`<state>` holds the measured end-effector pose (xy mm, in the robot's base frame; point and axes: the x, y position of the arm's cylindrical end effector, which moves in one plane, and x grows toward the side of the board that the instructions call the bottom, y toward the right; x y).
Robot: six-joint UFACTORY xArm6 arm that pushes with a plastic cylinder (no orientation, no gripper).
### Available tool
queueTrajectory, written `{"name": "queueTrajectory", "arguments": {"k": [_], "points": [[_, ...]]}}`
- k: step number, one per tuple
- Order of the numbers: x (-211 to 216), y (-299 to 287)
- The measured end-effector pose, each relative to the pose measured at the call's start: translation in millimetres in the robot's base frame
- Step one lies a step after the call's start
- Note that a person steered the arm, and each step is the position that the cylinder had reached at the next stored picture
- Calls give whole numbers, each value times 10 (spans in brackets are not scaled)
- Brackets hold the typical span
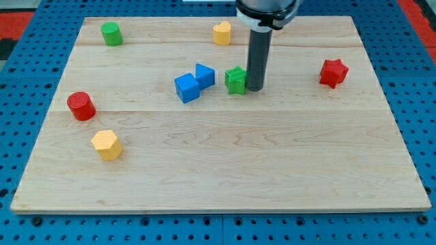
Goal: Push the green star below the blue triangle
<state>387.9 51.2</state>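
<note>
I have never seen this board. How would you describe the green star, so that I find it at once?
Start from the wooden board and find the dark rod a little above its middle; my tip ends there. The green star sits right against it on the view's left, with the blue triangle and blue cube further left. The other green block, a cylinder, stands far off at the view's top left.

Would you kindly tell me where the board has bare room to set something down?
Widest: the view's bottom half, right of the yellow hexagon. Also between my tip and the red star. Crowded: blue cube, blue triangle, green star.
</note>
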Motion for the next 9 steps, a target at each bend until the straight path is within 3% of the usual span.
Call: {"name": "queueTrajectory", "arguments": {"k": [2,4,9], "points": [[-50,173],[-514,174],[-158,-275]]}}
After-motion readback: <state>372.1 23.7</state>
